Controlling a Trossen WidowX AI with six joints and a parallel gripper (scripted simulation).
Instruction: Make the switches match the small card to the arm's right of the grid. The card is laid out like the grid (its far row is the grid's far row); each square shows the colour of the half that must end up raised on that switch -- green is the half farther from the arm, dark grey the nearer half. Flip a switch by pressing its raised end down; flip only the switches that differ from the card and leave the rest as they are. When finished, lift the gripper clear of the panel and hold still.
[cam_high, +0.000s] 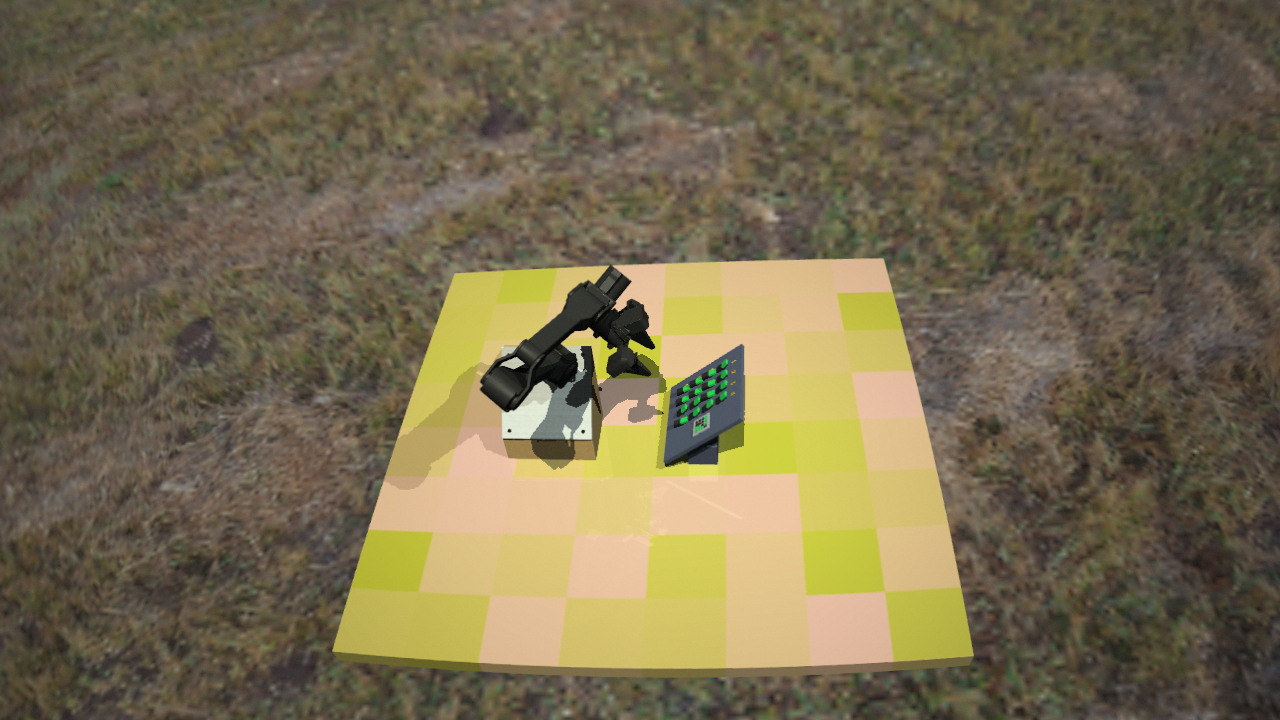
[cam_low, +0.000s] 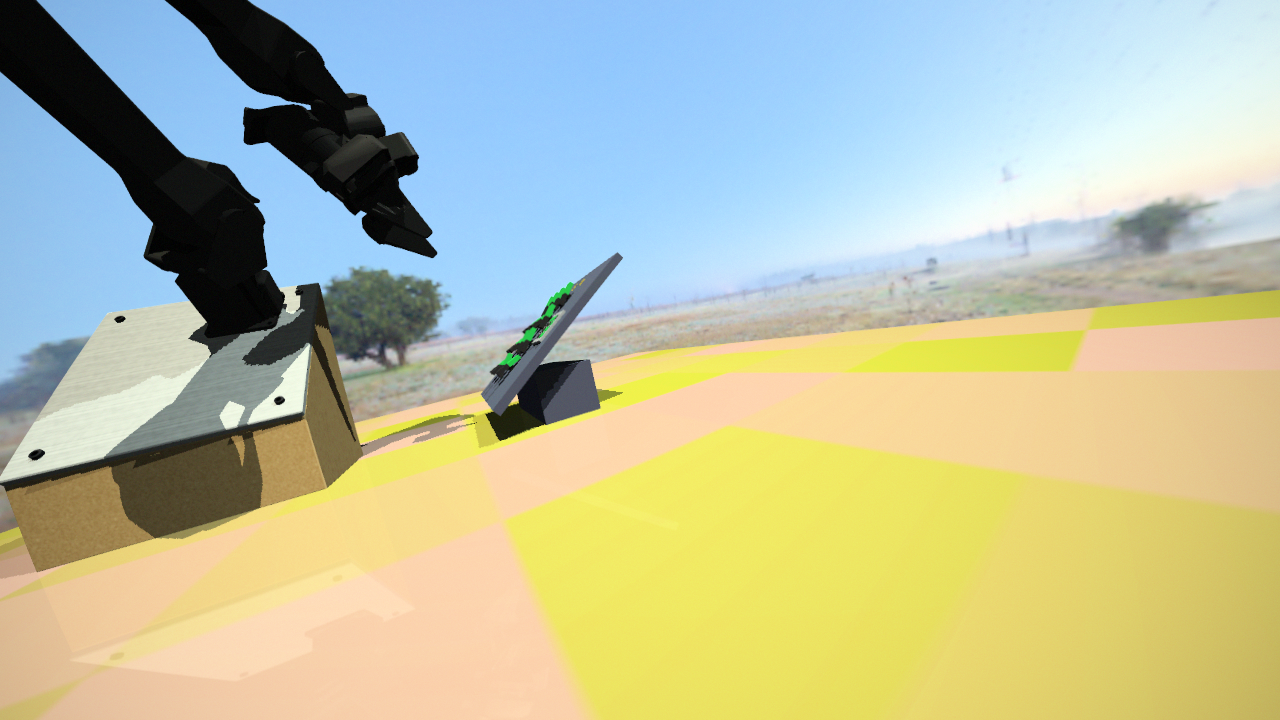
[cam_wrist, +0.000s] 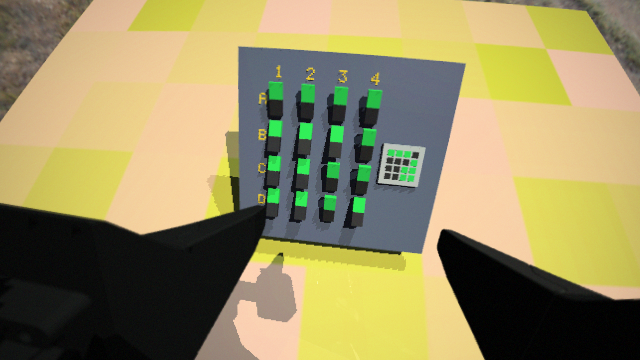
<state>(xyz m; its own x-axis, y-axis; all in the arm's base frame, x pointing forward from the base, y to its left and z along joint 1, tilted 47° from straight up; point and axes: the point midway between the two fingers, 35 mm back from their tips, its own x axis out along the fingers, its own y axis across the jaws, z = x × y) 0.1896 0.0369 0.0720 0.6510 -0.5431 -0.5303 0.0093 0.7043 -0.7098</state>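
While the claw (cam_wrist: 350, 235) hung wide open and empty, short of the near edge of the panel (cam_wrist: 430, 100), no switch was being touched. The panel leaned on a dark wedge block (cam_low: 562, 390) on the chequered tabletop (cam_high: 841, 626), just in front of the arm's base box (cam_high: 550, 420). The switch grid (cam_wrist: 320, 150), four rows lettered A to D and four columns numbered 1 to 4, sat on the panel's left part, with the small card (cam_wrist: 401, 165) close beside it on the arm's right.

The card appeared to show a green far row, dark squares through most of the middle, and some green at the right of the lower rows; the squares were too small to read with certainty. Which half of each switch stood raised could not be judged reliably from the wrist view.

The inspector judged the step in hand to be comparison and approach. It would be done well by reading the card square by square, then pressing with a single fingertip squarely on one raised end, clear of neighbouring switches.

No containers were present.
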